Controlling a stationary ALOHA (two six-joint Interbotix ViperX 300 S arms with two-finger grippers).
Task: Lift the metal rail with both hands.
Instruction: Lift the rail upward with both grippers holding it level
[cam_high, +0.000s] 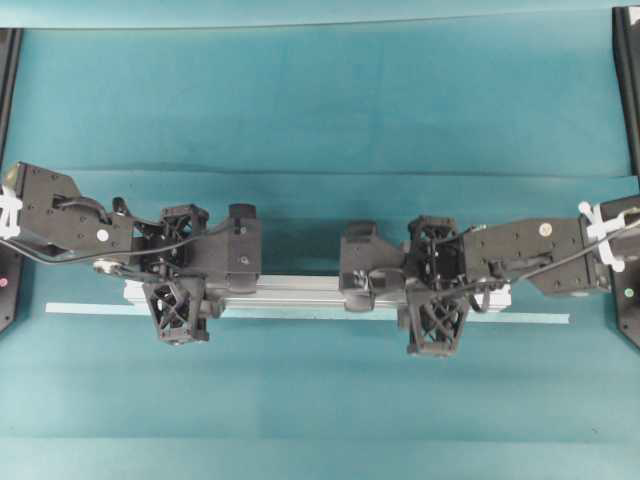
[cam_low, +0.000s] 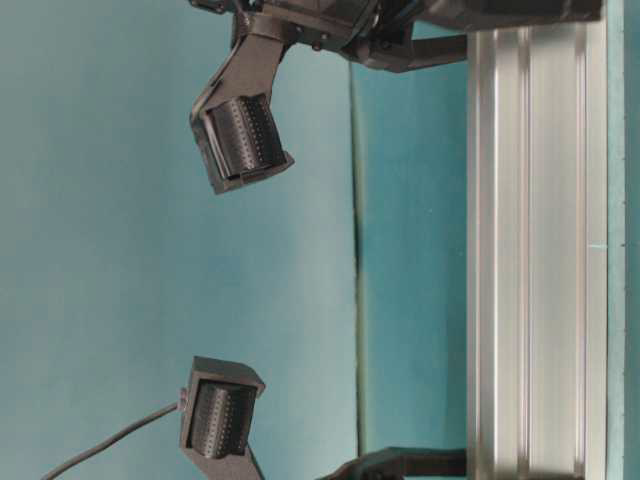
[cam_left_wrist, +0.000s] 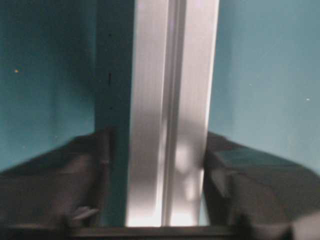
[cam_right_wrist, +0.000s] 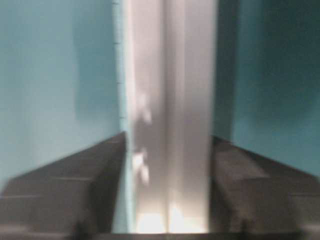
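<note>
metal rail (cam_high: 300, 290) is lying flat across the middle of the teal table (cam_high: 320, 120), running side to side in the overhead view, just beside that long pale tape strip (cam_high: 540, 318), more or less parallel to it. Both arms are over it, one towards each end.

Left gripper (cam_high: 182, 280) is straddling the rail, one lattice finger on either side. From the left wrist cam the rail (cam_left_wrist: 175, 100) runs straight up the middle of the shot. The finger on the picture's right (cam_left_wrist: 240, 170) looks snug against its edge, but the one on the picture's left (cam_left_wrist: 60, 175) has a dark sliver of table showing between it and the rail, so I'd call it not clamped, jaws a bit apart.

Right gripper (cam_high: 433, 288) is straddling too. Its wrist cam is really smeared: both fingers (cam_right_wrist: 75, 180) sit right up at the edges of the rail (cam_right_wrist: 170, 100), but honestly I can't tell if it's actually squeezing or just close.

Table-level cam shows the grooved rail (cam_low: 530, 250) up close.
</note>
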